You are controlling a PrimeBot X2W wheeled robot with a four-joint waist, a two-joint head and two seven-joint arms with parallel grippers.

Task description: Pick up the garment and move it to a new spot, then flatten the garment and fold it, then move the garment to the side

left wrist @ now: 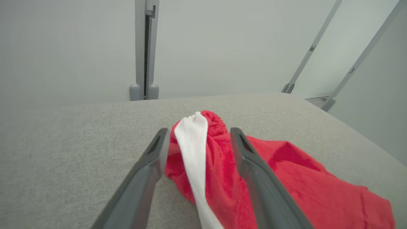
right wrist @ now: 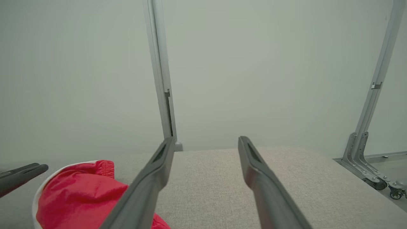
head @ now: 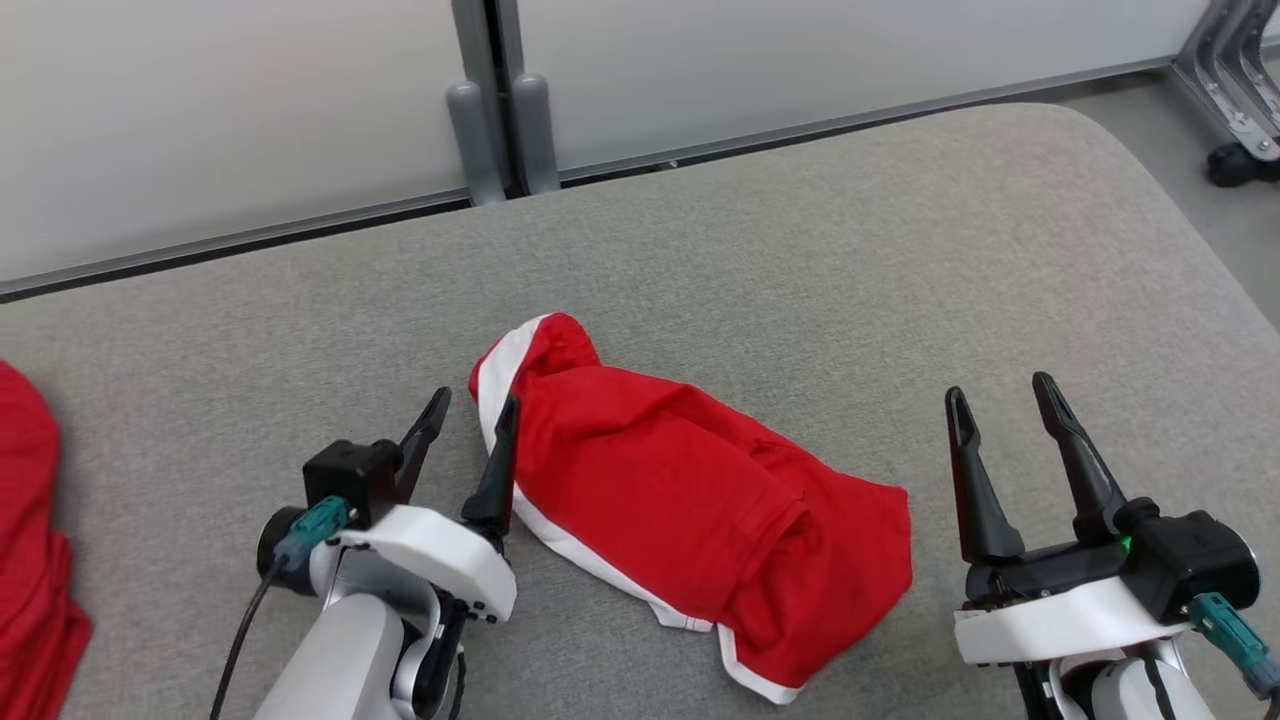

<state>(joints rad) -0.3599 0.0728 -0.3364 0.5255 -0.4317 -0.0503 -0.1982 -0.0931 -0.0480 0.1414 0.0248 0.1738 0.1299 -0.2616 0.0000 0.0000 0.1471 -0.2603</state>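
Garment [head: 690,500], red with white trim, lies crumpled on the grey bench [head: 800,250], left tool [head: 476,398] open astride its trimmed end, right tool [head: 999,388] open alongside.

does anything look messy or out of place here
The red garment lies crumpled, not flat, its white-trimmed end bunched up at the open left pincer. Another red cloth pokes in at far left.
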